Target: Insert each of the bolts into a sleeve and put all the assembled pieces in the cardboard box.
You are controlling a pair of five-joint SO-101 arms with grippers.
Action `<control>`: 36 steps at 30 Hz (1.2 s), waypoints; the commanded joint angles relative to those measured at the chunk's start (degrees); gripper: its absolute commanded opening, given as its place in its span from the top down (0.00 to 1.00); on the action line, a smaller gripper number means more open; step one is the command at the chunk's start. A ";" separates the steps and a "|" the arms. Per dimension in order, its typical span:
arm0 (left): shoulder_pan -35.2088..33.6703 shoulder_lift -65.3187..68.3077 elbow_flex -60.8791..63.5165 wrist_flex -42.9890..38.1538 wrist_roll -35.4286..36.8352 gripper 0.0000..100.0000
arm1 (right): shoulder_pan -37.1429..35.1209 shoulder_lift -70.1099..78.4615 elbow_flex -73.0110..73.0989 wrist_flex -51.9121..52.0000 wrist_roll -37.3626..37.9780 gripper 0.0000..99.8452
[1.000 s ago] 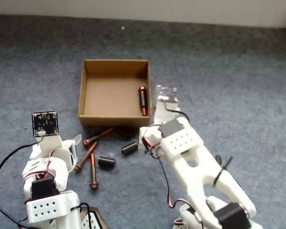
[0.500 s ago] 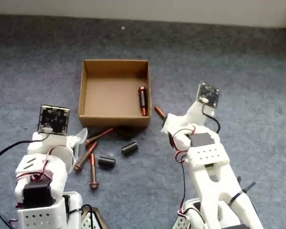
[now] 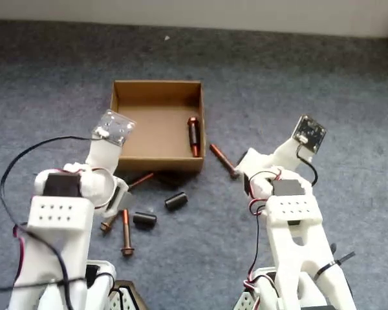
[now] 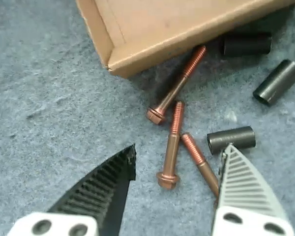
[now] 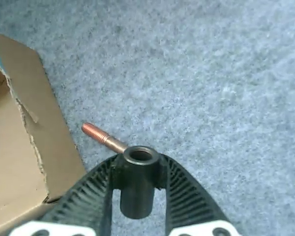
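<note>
Your right gripper [image 5: 137,164] clamps a black cylindrical metal sleeve [image 5: 136,189] beside the brown cardboard box [image 5: 14,147], bore exposed for bolting;
your left gripper [image 4: 181,147] gapes over loose copper bolts [image 4: 171,142] by the box's front wall.

The desk [image 3: 310,84] was covered in grey, carpet-like fabric. A cardboard box [image 3: 156,82] sat on it in the upper middle of the frame, open side up. Below the box's front wall, lower left of centre, three copper bolts [image 3: 126,232] lay loose and close together. Two dark sleeves [image 3: 176,201] lay just right of them, apart from each other, and a third sleeve [image 4: 247,43] lay beside the box wall. Another bolt [image 3: 221,159] lay slanted just right of the box's lower right corner.
</note>
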 commanded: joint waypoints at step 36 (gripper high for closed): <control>4.35 39.96 -9.71 -21.54 -7.21 1.00 | 0.57 -1.63 2.24 -7.87 -0.53 1.00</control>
